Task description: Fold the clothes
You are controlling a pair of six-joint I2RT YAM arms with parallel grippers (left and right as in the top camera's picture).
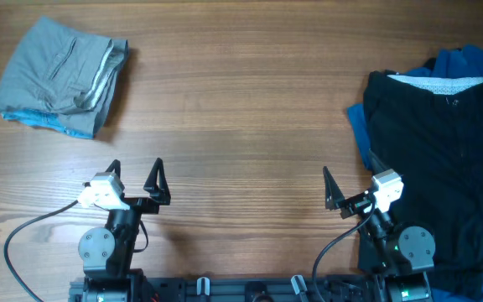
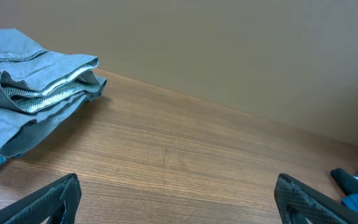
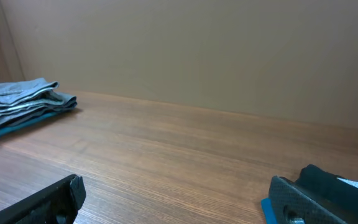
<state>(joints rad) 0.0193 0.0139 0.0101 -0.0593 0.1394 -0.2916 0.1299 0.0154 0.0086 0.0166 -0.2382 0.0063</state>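
The black shorts lie spread at the right side of the table, white speckled waistband at the far end, on top of a blue shirt. A grey folded garment sits at the far left; it also shows in the left wrist view and the right wrist view. My left gripper is open and empty near the front edge. My right gripper is open and empty, its right finger just beside the shorts' left edge. The shorts' edge shows in the right wrist view.
The wooden table runs bare between the two piles. A black cable loops at the front left. A plain wall stands behind the table in the wrist views.
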